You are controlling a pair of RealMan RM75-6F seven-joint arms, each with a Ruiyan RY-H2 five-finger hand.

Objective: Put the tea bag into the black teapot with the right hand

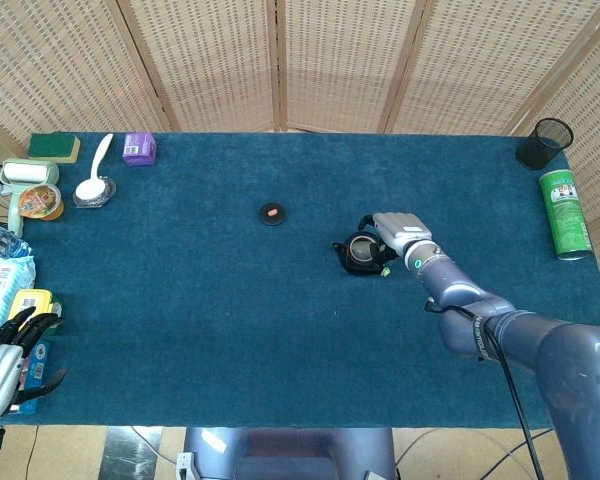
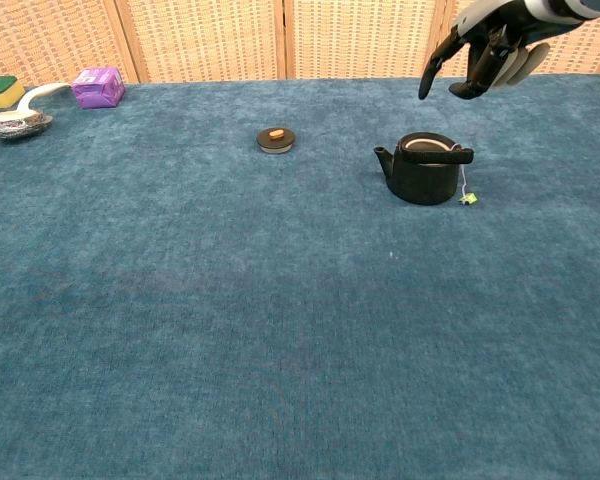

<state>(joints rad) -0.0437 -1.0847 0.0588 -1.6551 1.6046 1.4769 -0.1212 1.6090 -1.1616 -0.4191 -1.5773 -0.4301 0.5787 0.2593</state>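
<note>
Chest view: right hand [image 2: 492, 50] above the squat black cast-iron teapot [image 2: 425, 170], fingers spread, holding nothing. Tea bag inside the pot, white string over the rim, small green tag [image 2: 468, 198] beside its base. Drop looks done; next, probably retreat.

The black teapot [image 2: 424, 170] stands upright right of the table's [image 2: 280, 330] middle, lidless, its string and green tag [image 2: 468, 198] hanging outside. Above it hangs the right hand [image 2: 490, 50], fingers spread, holding nothing. The lid [image 2: 276, 140] lies left, well apart.
</note>
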